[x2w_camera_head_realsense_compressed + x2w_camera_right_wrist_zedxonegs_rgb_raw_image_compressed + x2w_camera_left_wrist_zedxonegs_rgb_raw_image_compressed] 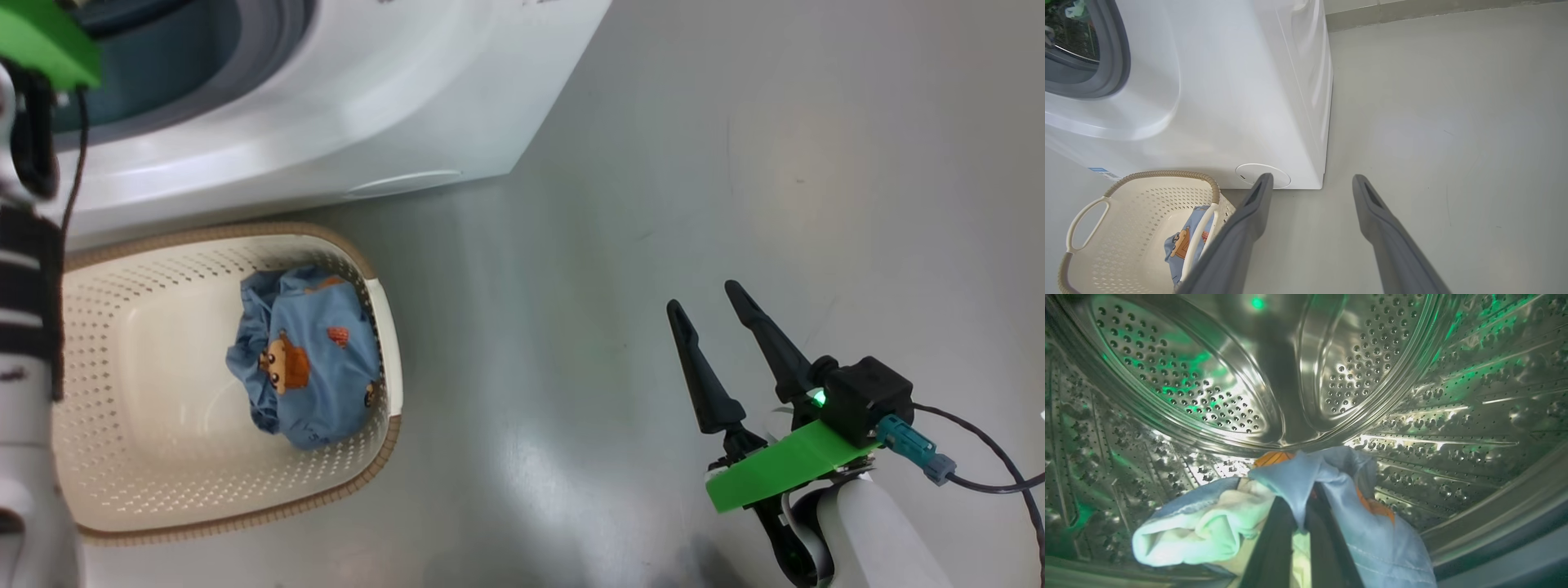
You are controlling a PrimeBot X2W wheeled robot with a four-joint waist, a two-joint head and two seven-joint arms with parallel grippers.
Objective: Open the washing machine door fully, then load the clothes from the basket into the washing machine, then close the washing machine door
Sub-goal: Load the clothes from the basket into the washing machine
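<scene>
In the left wrist view my left gripper [1300,522] is inside the steel perforated drum [1208,396] of the washing machine [326,122]. It is shut on clothes [1331,506]: a light blue fabric with orange patches, bunched with a cream-white piece [1208,526]. The cloth covers the fingertips. A blue bear-print garment [306,359] lies in the cream basket [384,327], which stands on the floor against the machine's front. My right gripper [704,298] hangs open over bare floor, well right of the basket. The washing machine door is out of view.
My left forearm [24,327] runs up the head view's left edge into the machine's opening, past the grey seal [1116,61]. The round white flap [1278,175] and a small blue label [1100,170] sit low on the machine's front. Grey floor [735,163] stretches right.
</scene>
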